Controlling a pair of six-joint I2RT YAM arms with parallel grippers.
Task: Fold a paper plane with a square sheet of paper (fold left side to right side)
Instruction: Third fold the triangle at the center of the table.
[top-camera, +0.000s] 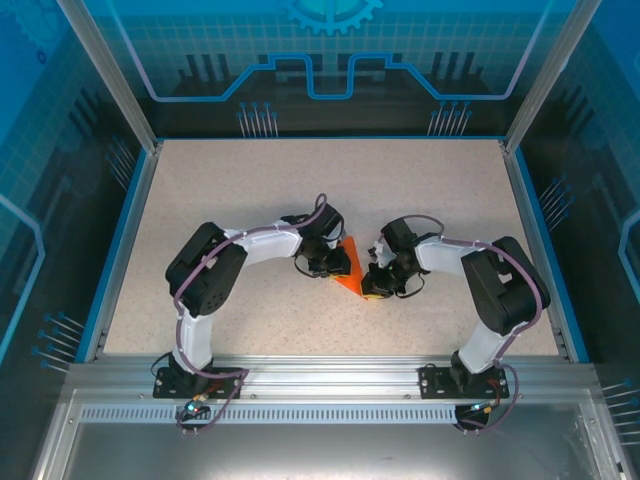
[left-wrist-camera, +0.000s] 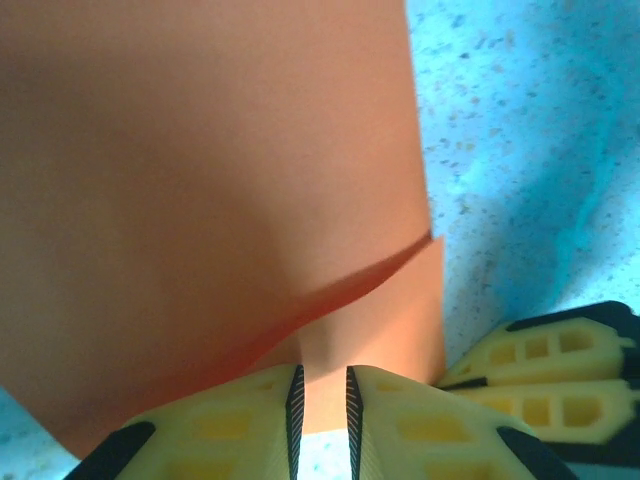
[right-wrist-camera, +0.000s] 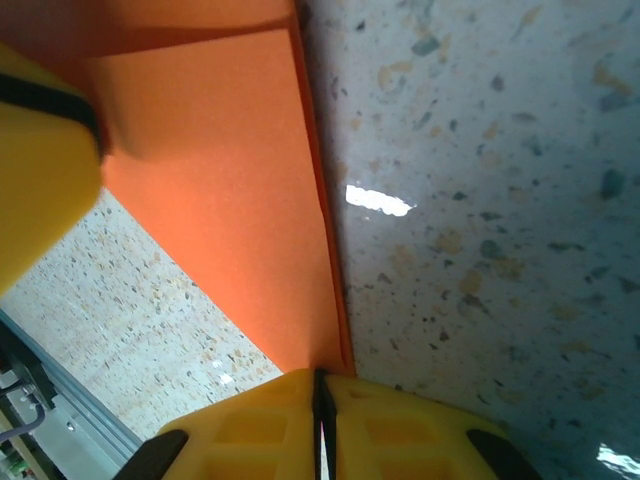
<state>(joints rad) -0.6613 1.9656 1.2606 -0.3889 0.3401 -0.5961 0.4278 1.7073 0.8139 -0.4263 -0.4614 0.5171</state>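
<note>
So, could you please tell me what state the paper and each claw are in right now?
orange paper: folded over on itself, pinched by the right claw.
left claw: part open at the orange paper.
right claw: shut on the orange paper, at its edge.

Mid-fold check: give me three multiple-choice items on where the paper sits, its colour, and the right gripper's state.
1. Where is the paper?
A) mid-table, between both arms' grippers
B) far left corner
C) on the metal rail

2. Its colour?
A) blue
B) orange
C) white

3. The right gripper is:
A) wide open
B) shut on the paper
C) shut on nothing

Answers:
1: A, the top view shows it between the two wrists.
2: B, it is orange in every view.
3: B, the right wrist view shows its fingers pressed together on the paper's corner.
</note>
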